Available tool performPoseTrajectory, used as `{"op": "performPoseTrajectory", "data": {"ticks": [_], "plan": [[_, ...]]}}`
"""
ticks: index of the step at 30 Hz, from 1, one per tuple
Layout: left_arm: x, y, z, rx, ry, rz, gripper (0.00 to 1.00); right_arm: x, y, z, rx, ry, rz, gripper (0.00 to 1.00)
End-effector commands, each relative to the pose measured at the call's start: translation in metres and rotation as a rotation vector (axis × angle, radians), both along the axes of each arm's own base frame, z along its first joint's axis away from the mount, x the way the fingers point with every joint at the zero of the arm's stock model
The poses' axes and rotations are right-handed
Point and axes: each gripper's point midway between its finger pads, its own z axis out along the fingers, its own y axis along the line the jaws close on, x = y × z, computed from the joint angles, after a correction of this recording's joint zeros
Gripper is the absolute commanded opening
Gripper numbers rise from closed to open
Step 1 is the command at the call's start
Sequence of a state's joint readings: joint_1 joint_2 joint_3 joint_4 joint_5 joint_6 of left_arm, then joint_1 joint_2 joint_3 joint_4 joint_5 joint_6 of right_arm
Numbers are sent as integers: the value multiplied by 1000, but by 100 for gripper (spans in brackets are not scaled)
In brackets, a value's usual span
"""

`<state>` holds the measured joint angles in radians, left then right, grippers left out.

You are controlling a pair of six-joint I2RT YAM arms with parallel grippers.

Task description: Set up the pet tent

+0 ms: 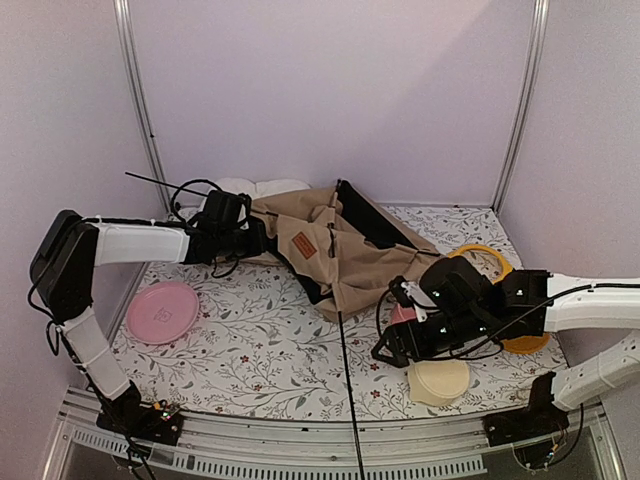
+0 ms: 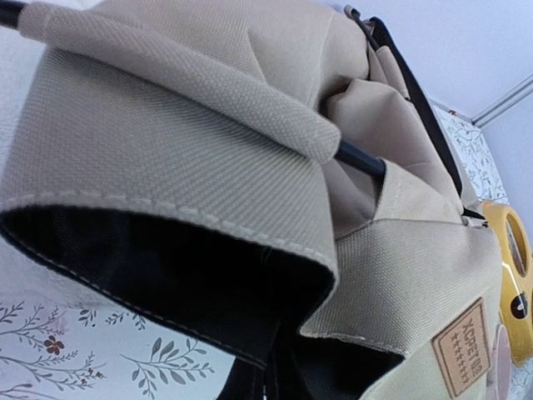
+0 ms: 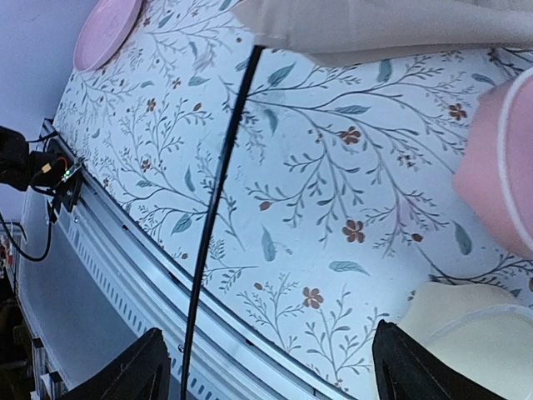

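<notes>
The pet tent lies collapsed at the back middle of the table, tan fabric with a brown label patch. One thin black pole runs from it to the front edge. My left gripper is at the tent's left edge. In the left wrist view its fingers show shut at the bottom centre, at the edge of raised tent fabric that bunches into them; the label shows at the right. My right gripper hangs open and empty over the table. The pole passes just inside its left finger.
A pink plate lies front left. A pink bowl, a cream bowl and a yellow ring dish crowd round my right arm. A white cushion sits behind the tent. A metal rail edges the table front.
</notes>
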<state>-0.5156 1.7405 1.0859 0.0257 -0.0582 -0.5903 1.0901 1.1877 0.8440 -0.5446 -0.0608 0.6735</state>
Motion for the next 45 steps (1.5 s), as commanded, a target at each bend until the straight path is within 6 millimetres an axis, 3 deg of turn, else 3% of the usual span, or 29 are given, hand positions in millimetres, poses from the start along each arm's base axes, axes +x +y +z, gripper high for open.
{"op": "performPoseTrajectory", "data": {"ticks": [1,8,26,36,45], "plan": [[6,1,9,-8,-34,-16,0,-48,34,-9,44,86,106,85],[10,-3,10,-9,-39,-26,0,-93,51,-35,27,166,185,76],[19,-7,8,8,-43,-33,0,-189,54,-74,-52,299,312,61],[20,-9,10,1,-50,-39,0,-204,68,-89,-48,348,320,49],[23,-11,12,-2,-55,-39,0,-216,68,-93,-26,399,337,38]]}}
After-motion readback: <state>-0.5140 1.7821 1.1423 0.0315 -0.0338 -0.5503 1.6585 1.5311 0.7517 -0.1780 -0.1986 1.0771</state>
